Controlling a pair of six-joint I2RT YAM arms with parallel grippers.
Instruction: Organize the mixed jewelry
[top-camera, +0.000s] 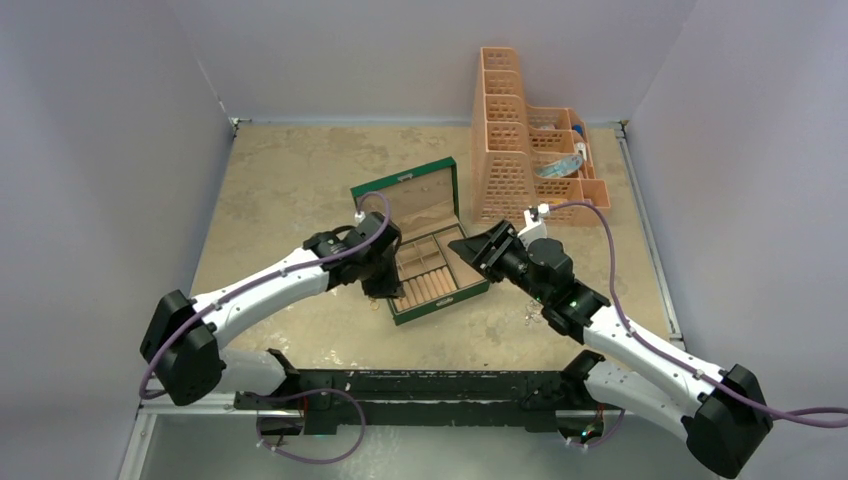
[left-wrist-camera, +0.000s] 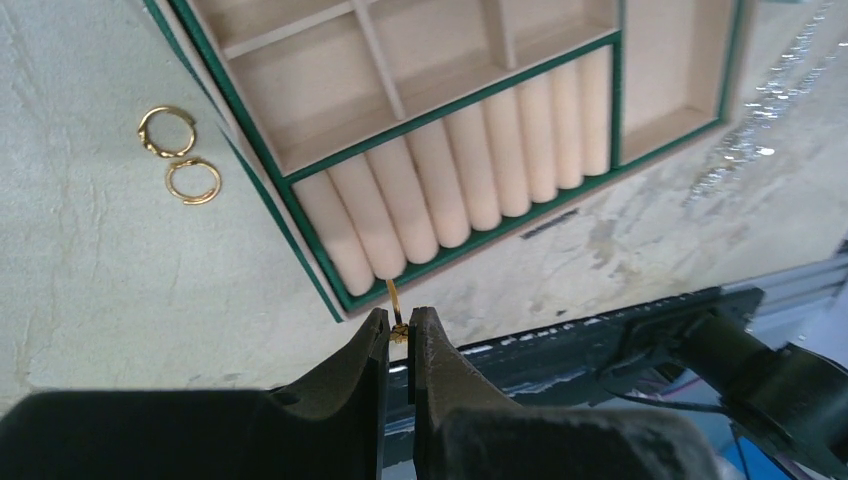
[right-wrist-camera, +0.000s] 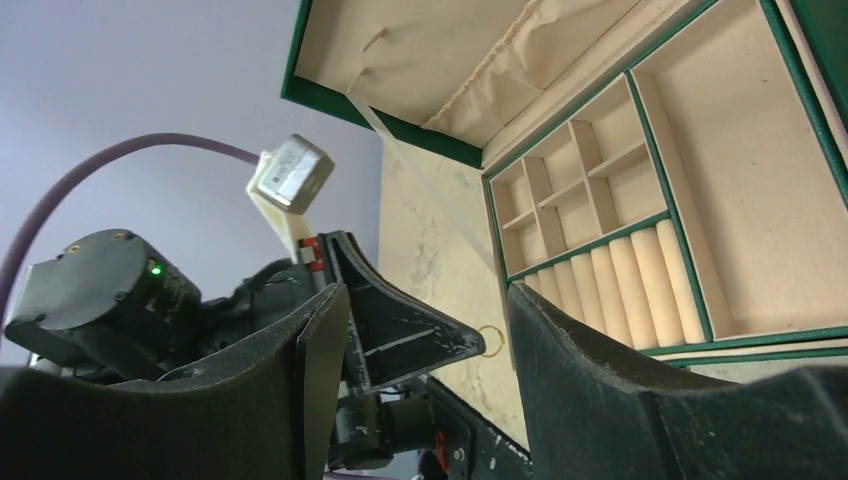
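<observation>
The green jewelry box (top-camera: 430, 285) lies open mid-table, with cream ring rolls (left-wrist-camera: 470, 190) along its near side. My left gripper (left-wrist-camera: 400, 318) is shut on a small gold ring (left-wrist-camera: 392, 296), held edge-on just off the box's near corner by the rolls. In the top view the left gripper (top-camera: 386, 290) is at the box's left front corner. Two more gold rings (left-wrist-camera: 167, 131) (left-wrist-camera: 193, 181) lie on the table left of the box. A silvery chain (left-wrist-camera: 755, 140) lies right of the box. My right gripper (right-wrist-camera: 425, 300) (top-camera: 468, 248) is open and empty, raised at the box's right side.
An orange lattice rack (top-camera: 520, 150) holding small items stands at the back right. The box lid (top-camera: 410, 195) stands open toward the back. A black rail (top-camera: 420, 385) runs along the near table edge. Grey walls close in the sides.
</observation>
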